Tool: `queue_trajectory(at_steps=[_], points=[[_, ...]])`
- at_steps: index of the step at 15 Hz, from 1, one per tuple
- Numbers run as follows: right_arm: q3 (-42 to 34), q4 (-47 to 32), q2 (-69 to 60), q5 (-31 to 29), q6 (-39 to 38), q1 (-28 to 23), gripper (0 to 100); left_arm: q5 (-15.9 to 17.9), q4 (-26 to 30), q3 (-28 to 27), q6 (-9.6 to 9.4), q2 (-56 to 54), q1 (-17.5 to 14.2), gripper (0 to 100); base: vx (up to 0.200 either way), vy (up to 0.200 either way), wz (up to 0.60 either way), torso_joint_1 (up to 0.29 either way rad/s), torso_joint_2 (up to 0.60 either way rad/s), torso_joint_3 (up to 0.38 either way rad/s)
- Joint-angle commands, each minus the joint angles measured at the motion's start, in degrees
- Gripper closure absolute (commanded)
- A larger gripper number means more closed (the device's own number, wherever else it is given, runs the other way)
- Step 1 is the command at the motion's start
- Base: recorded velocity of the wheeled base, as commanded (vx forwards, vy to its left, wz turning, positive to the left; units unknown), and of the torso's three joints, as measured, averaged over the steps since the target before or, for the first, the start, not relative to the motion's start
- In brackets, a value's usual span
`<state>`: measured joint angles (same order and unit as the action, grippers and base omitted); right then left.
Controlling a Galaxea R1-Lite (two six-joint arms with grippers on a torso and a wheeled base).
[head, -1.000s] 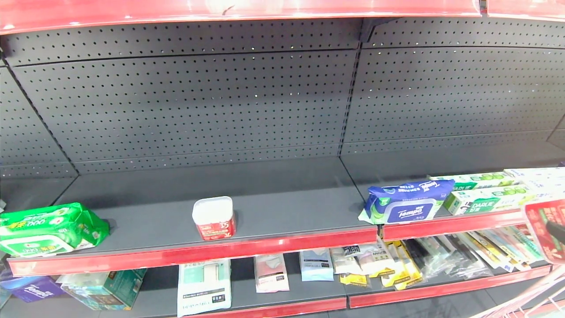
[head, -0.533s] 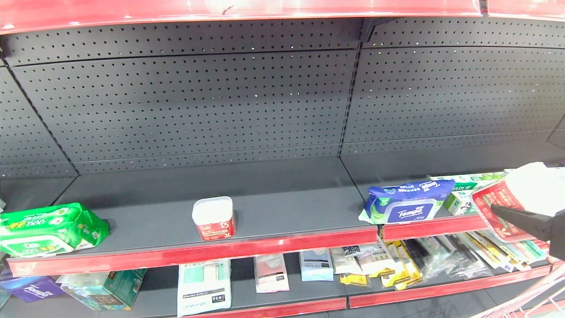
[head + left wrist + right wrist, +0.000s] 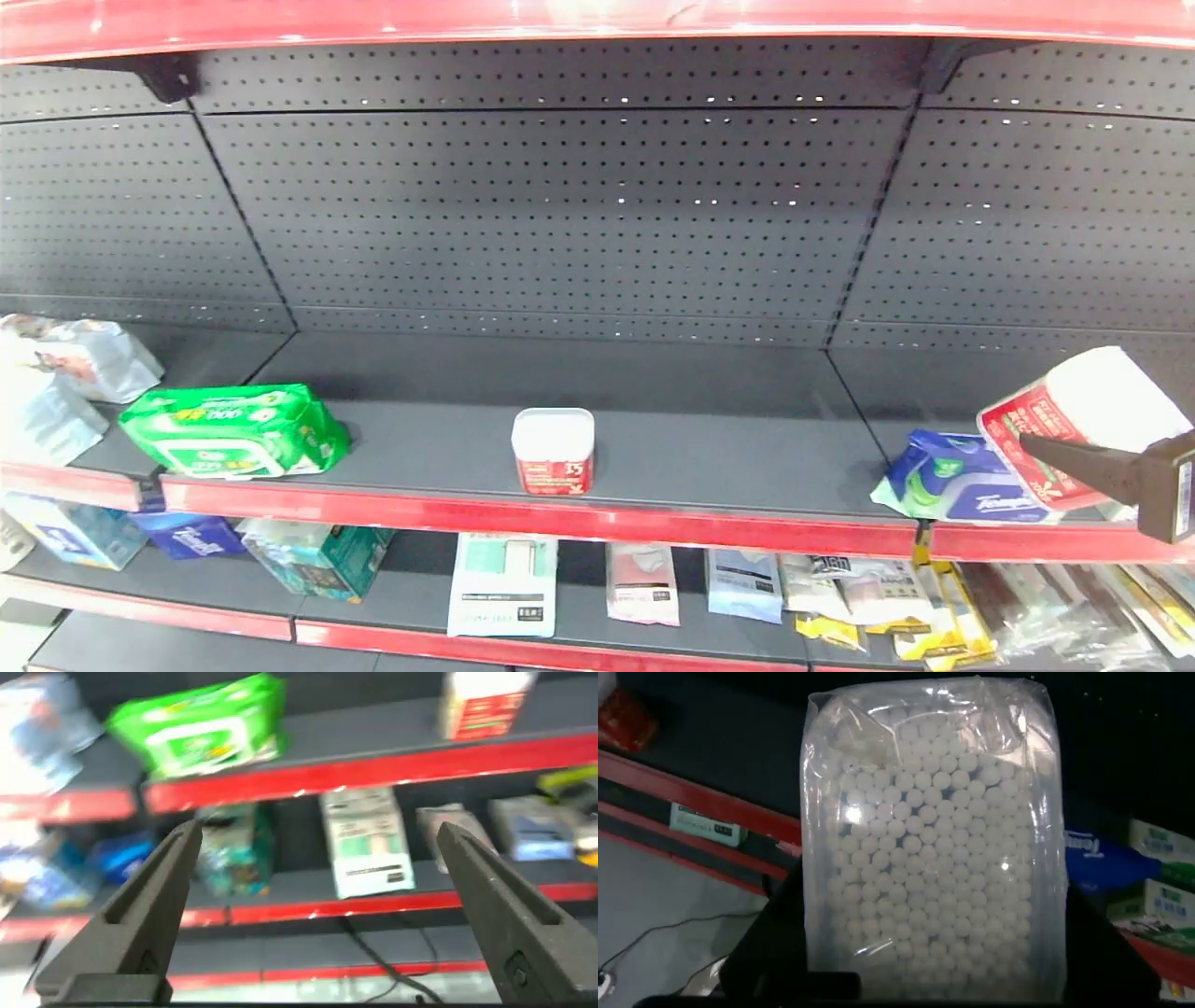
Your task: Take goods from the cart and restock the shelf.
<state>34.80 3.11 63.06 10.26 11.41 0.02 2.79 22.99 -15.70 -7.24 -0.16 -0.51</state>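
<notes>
My right gripper is shut on a red-and-white pack of cotton swabs, held tilted just above the shelf board at its right end, over a blue wipes pack. In the right wrist view the swab pack shows its clear side, full of white swab tips, with a dark finger on each side of it. My left gripper hangs open with nothing in it, low in front of the shelves, facing the packets and boxes on the lower shelf.
On the same board lie a green wipes pack at the left and a small red-and-white tub in the middle, with bare board between them. White bags sit far left. The lower shelf holds several flat packets and boxes.
The camera has turned left, so the whole shelf picture has shifted right. My right gripper has come in from the right with the swab pack and now hangs over the blue wipes.
</notes>
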Motion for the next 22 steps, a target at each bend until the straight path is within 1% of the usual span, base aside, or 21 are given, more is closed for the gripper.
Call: queue_trajectory(at_steps=[1,2,4,5,6,7,8,9,10,12,13,14,15,16,17,18,19,20,21,22], points=[[0.35,0.06,0.22,0.02,0.02,0.06,100,-0.15,0.04,0.32,0.12,0.16,-0.45,0,0.000,0.000,0.60,0.002,0.01,-0.002],[0.97,-0.03,0.31,0.02,0.02,0.06,100,-0.07,-0.05,0.32,0.12,0.16,-0.45,0,0.000,0.000,0.60,-0.002,0.00,0.002],[2.81,-0.03,2.07,-0.16,0.45,0.15,100,0.20,-0.14,-1.00,0.83,1.56,-0.45,0,0.000,0.000,0.60,0.000,0.00,0.002],[4.13,-0.03,4.00,-0.07,1.51,0.15,100,0.20,-0.32,-2.14,2.23,3.41,-0.63,0,0.000,0.000,0.00,0.000,0.00,0.000],[6.33,0.06,7.16,0.28,2.83,0.06,100,-0.07,-0.32,-2.23,4.43,4.55,-0.63,0,0.000,0.000,0.00,0.000,0.00,0.000],[8.26,0.06,10.24,2.30,3.71,0.15,100,-0.07,-0.14,-1.88,4.96,4.82,-1.07,0,0.000,0.000,0.00,0.000,0.00,0.000],[9.76,0.06,12.70,4.50,5.11,0.15,100,-0.15,-0.05,-1.17,4.96,4.64,-1.95,0,0.000,0.000,0.00,0.000,0.00,0.000],[10.64,0.06,15.16,5.64,7.13,0.77,100,-0.15,-0.05,-0.21,5.04,4.82,-3.79,0,0.000,0.000,0.00,0.000,0.00,0.000],[10.81,0.14,17.80,5.73,8.72,2.35,100,-0.07,-0.05,1.20,5.48,4.73,-6.34,0,0.000,0.000,0.00,0.000,0.00,0.000],[12.22,0.41,22.81,6.17,9.16,4.02,100,0.28,-0.23,3.75,6.54,3.94,-11.97,0,0.000,0.000,0.00,0.000,0.00,0.000],[12.66,1.11,23.95,6.52,9.16,4.37,100,0.37,-0.23,3.66,6.89,3.85,-12.94,0,0.000,0.000,0.00,0.000,0.00,0.000],[13.10,3.13,25.97,7.49,9.24,4.63,100,1.51,-0.32,3.75,7.07,2.88,-13.20,0,0.000,0.000,0.00,0.000,0.00,0.000],[13.18,7.26,29.31,8.10,9.16,5.78,100,5.47,-0.49,3.84,6.01,0.16,-12.58,0,0.000,0.000,0.00,0.000,0.00,0.000],[13.10,8.76,30.37,8.19,9.07,6.74,100,5.73,-1.55,4.01,4.52,0.16,-12.58,0,0.000,0.000,0.00,0.000,0.00,0.000],[12.83,8.84,30.98,8.19,8.98,7.09,100,5.47,-4.27,4.89,3.99,0.16,-12.58,0,0.000,0.000,0.00,0.000,0.00,0.000],[12.74,8.84,30.98,8.19,9.07,7.18,100,5.38,-4.71,5.07,3.99,0.16,-12.58,0,0.000,0.000,0.00,0.000,0.00,0.000],[11.87,8.84,30.81,8.19,9.16,7.27,100,1.60,-8.05,7.00,3.90,0.16,-12.58,0,0.000,0.000,0.00,0.000,0.00,0.000],[11.43,9.02,30.72,8.28,9.16,7.27,100,-1.56,-8.31,7.53,3.90,0.16,-12.67,0,0.000,0.000,0.00,0.000,0.00,0.000],[11.16,9.02,30.37,8.19,9.07,7.09,100,-3.67,-8.31,7.62,3.99,0.16,-12.94,0,0.000,0.000,0.00,0.000,0.00,0.000],[10.99,9.02,29.93,8.19,8.89,7.01,100,-3.58,-8.49,7.79,4.08,0.16,-12.94,0,0.000,0.000,0.00,0.000,0.00,0.000]])
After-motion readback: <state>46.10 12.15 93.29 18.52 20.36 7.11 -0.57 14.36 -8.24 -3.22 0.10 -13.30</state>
